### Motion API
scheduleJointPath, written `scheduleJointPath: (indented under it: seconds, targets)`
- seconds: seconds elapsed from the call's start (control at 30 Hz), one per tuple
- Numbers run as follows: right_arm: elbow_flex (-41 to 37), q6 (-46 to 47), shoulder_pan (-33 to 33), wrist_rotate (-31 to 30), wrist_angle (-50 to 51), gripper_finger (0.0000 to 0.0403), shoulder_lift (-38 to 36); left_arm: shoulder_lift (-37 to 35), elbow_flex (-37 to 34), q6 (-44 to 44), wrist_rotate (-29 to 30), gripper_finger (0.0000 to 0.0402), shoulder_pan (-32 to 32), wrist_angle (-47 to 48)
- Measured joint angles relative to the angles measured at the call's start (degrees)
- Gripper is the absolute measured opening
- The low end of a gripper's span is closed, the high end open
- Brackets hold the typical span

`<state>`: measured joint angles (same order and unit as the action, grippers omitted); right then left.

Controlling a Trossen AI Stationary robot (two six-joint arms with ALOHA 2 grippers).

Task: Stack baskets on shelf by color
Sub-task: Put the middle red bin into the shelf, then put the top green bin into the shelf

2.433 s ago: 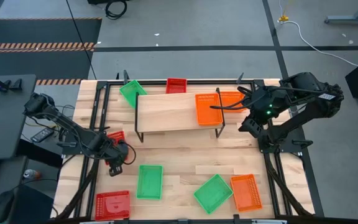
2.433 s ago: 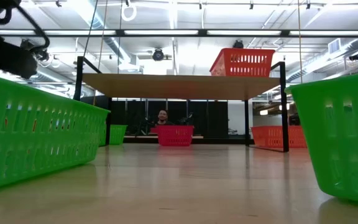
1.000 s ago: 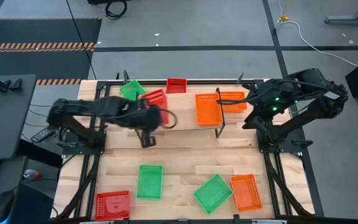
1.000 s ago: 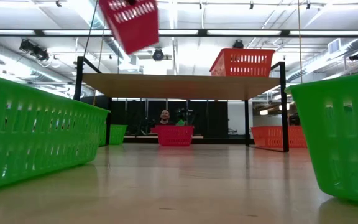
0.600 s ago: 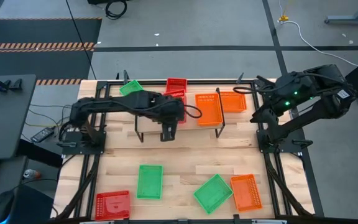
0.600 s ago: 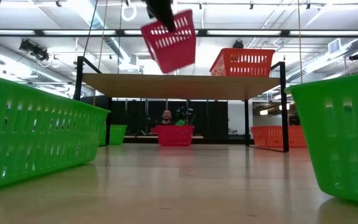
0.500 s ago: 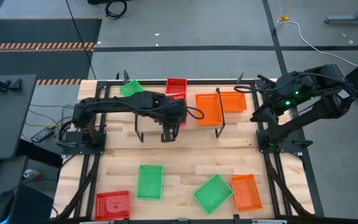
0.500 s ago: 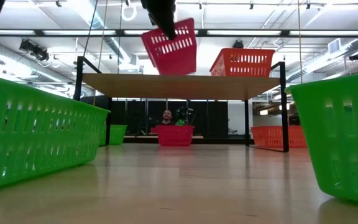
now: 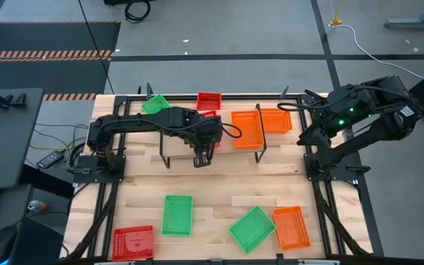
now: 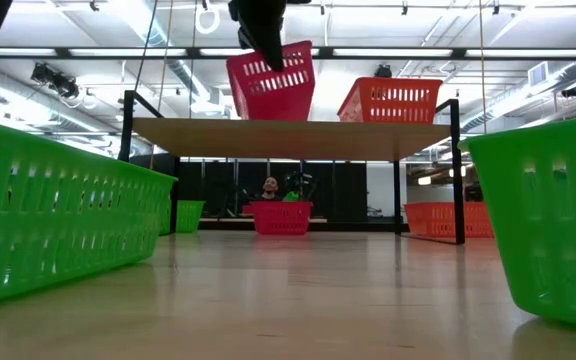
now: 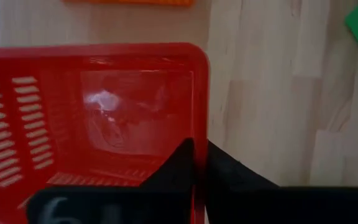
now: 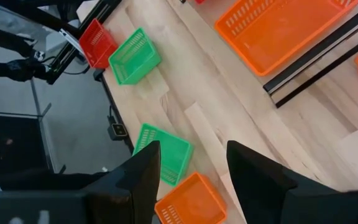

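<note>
One red basket is under the left gripper over the shelf from above. Low view: it is held tilted over the plank. Left wrist: fingers pinch its rim. The right gripper gapes empty beside the desk's right edge.

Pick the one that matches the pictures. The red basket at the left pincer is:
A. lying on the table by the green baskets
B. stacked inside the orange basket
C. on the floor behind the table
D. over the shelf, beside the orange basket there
D. The left pincer grips the red basket by its wall over the shelf, apart from the orange basket.
</note>
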<state>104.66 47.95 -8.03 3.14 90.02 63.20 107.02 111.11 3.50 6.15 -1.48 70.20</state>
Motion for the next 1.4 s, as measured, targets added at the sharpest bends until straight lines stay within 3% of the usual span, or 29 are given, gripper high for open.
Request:
scheduleJointPath:
  seconds: [0.3,0.5,1.1,1.4]
  targets:
    - [0.0,-0.1,0.0,2.4,0.0,0.0190,0.0,0.0,0.0,1.2,0.2,0.0089,-0.1,0.3]
    - [0.0,0.6,0.0,2.5,0.0,0.0190,0.0,-0.7,0.7,3.7,0.2,0.0105,-0.2,0.9]
    - [0.0,-1.5,0.0,2.0,-0.3,0.0190,-0.1,-0.7,23.9,10.9,2.9,0.0107,1.1,19.7]
    - [0.0,-4.4,0.0,-7.8,-8.2,0.0190,2.6,-2.7,21.7,14.0,2.8,0.0107,7.1,4.3]
